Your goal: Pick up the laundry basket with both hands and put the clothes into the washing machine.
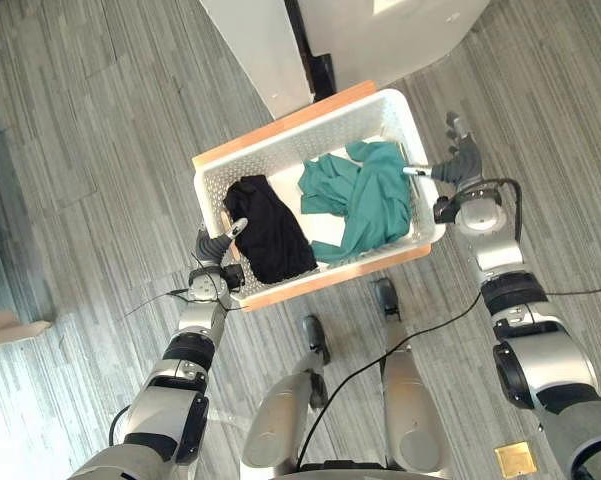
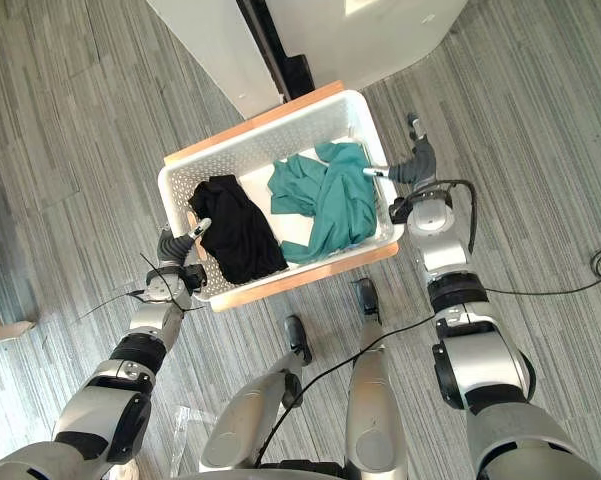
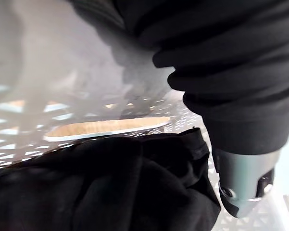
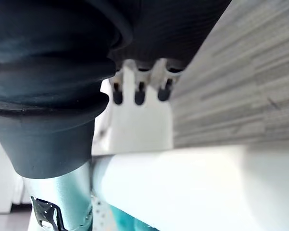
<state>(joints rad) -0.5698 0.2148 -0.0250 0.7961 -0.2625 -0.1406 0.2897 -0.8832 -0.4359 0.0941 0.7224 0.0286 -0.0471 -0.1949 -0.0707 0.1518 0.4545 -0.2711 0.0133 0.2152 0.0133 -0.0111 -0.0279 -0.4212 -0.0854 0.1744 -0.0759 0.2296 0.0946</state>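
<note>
The basket (image 1: pixel 300 135), white and perforated, sits over a wooden desk (image 1: pixel 330 277) whose edge shows along its near and far sides. It holds two items: a black garment (image 1: pixel 270 235) bunched at the left end and a green garment (image 1: pixel 365 200) spread over the right half, with bare white bottom between them. The left hand (image 1: pixel 215 247) is at the left end wall. Its thumb (image 3: pixel 245 187) lies inside the basket beside the black garment, hooked over the rim with the palm outside. The right hand (image 1: pixel 465 160) is at the right end. Its fingers (image 4: pixel 139 94) are extended out beyond the end of the basket, clear of the wall, and its thumb reaches over the rim toward the green garment, but the rim is not yet pinched between them. Judgement: the two-handed grasp is still being made and is the step in hand. The carry and the unloading are not yet done, since both garments are in the basket. A white appliance (image 1: pixel 400 30), taken to be the washing machine, stands just beyond the far side on the grey plank floor (image 1: pixel 80 150). Its door is not visible.
</note>
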